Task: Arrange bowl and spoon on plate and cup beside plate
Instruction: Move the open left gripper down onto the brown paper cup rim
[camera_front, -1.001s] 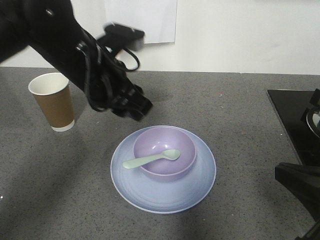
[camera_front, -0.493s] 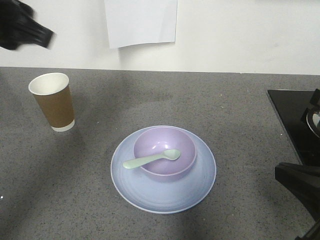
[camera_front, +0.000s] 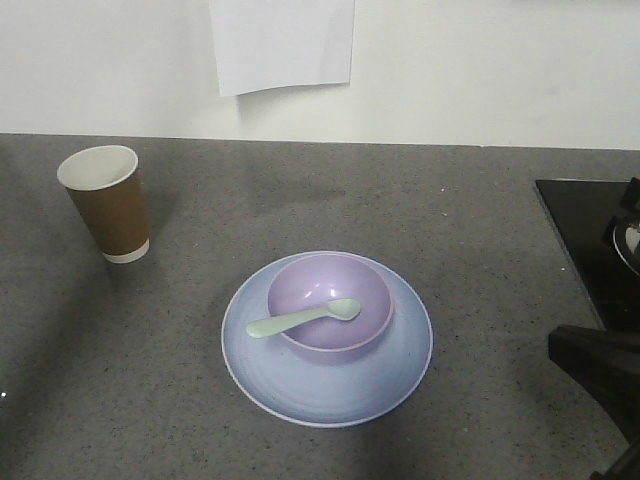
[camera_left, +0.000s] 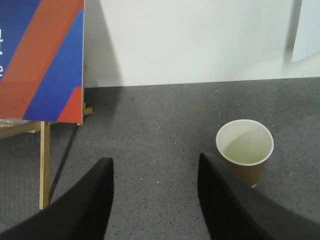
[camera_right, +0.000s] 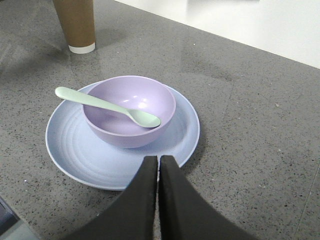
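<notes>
Mint spoon (camera_front: 302, 318) across bowl (camera_front: 329, 302), handle pointing left

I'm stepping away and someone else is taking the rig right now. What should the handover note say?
Left gripper: open, empty, hovering short of the cup.
Right gripper: shut, empty, near the plate's edge.
The bowl sits on the plate; the spoon lies in the bowl with its handle over the rim.
The cup stands upright on the counter, apart from the plate, off to one side of it.
Done: bowl and spoon are placed.
Left: possibly nothing; judge whether the cup is close enough to count as beside the plate.
</notes>
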